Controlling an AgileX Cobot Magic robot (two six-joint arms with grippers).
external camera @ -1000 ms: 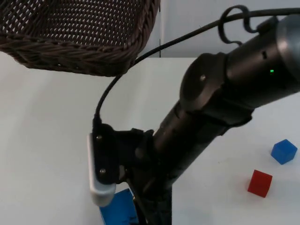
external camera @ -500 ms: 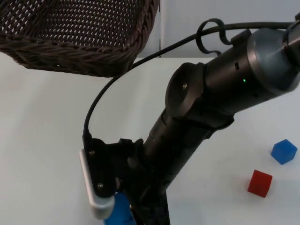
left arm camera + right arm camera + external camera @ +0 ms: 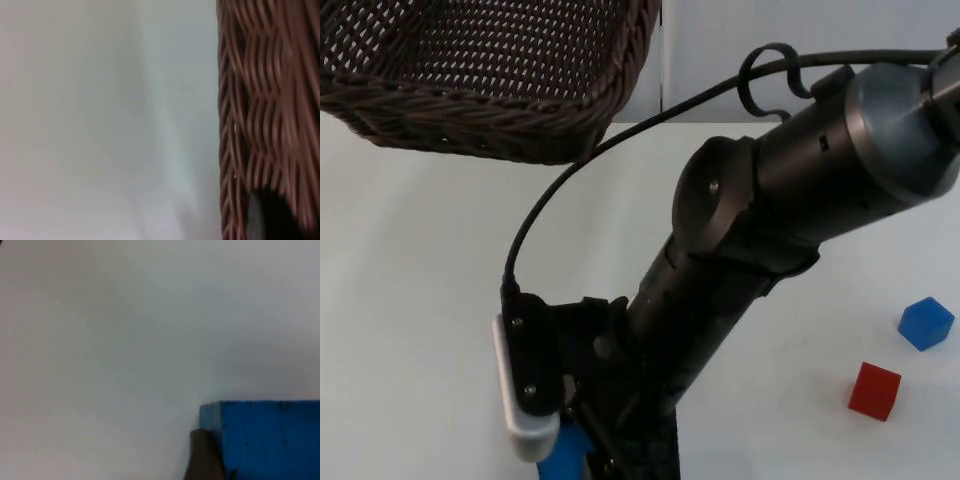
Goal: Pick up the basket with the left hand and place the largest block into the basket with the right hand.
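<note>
The white counter [image 3: 410,300] stretches back to the grey wall, and most of what I can see over it is the right arm [image 3: 770,220], slanting down from the far right toward the near edge.

The basket [image 3: 480,80] hangs in the air above the counter's far left, clear of the surface and tilted a little. It looks parked there on purpose, raised and out of the way so a block can be dropped in from the side once the other arm has one. In the left wrist view its woven wall [image 3: 265,110] runs right alongside, with a dark fingertip against the wicker. So the left end effector has the basket's wall or rim pinched between its fingers, and that arm waits.

The large blue block [image 3: 563,455] sits on the counter at the near edge, mostly hidden under the right wrist. In the right wrist view the block [image 3: 265,440] is very close, with one dark fingertip [image 3: 202,457] just beside its side face. The right end effector is down at the block, but I cannot tell how far apart its fingers are, or whether they have closed on it.

Well off to the right lie a small red block [image 3: 874,390] and a small blue block [image 3: 925,322], near each other and untouched.
</note>
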